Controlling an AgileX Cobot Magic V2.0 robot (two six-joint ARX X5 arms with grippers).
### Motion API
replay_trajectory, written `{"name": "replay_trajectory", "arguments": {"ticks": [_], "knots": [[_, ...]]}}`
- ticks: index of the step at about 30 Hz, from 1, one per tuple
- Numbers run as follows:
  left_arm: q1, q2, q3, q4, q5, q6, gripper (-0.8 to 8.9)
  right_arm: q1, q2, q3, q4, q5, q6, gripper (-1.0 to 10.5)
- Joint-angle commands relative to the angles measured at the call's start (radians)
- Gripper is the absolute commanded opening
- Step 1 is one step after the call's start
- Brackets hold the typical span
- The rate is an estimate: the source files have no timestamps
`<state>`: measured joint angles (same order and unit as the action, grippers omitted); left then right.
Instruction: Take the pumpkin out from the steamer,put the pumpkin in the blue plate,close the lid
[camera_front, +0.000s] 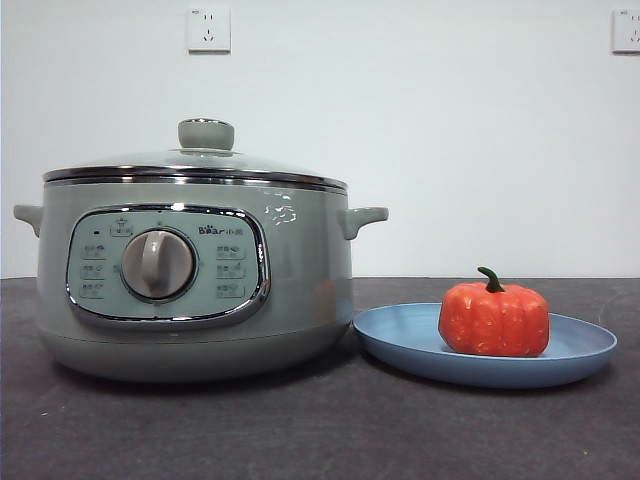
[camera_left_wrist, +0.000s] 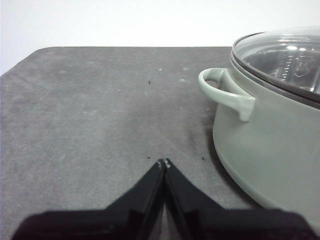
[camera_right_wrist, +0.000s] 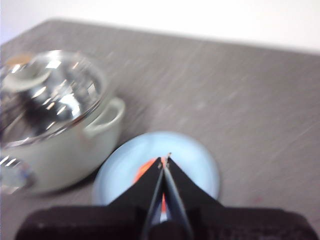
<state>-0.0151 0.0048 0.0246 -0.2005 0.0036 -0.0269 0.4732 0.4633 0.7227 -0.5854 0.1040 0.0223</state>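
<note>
The orange-red pumpkin (camera_front: 494, 318) with its green stem sits on the blue plate (camera_front: 580, 352) to the right of the steamer (camera_front: 300, 270). The glass lid (camera_front: 206, 135) with its pale green knob rests shut on the steamer. My left gripper (camera_left_wrist: 164, 162) is shut and empty, above bare table beside the steamer's handle (camera_left_wrist: 225, 92). My right gripper (camera_right_wrist: 165, 160) is shut and empty, high above the plate (camera_right_wrist: 200, 160). Its jaws hide most of the pumpkin (camera_right_wrist: 144, 171) in the blurred right wrist view. Neither gripper shows in the front view.
The dark grey table (camera_front: 320, 430) carries the steamer at left and the plate at right. Two wall sockets (camera_front: 208, 28) sit on the white back wall. The left wrist view shows open table (camera_left_wrist: 90, 115) beside the steamer.
</note>
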Motion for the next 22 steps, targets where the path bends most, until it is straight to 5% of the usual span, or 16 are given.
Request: {"name": "replay_trajectory", "arguments": {"ticks": [1,8,22], "knots": [[0.003,-0.003,-0.015,0.0,0.0,-0.005,-0.03,-0.125,-0.08,-0.072,0.07,-0.019,-0.058,0.0],[0.003,-0.003,-0.015,0.0,0.0,-0.005,-0.04,-0.345,-0.262,-0.357,0.278,-0.171,-0.058,0.0],[0.003,-0.003,-0.015,0.0,0.0,-0.005,-0.03,-0.369,-0.461,-0.699,0.431,-0.208,-0.019,0.0]]}}
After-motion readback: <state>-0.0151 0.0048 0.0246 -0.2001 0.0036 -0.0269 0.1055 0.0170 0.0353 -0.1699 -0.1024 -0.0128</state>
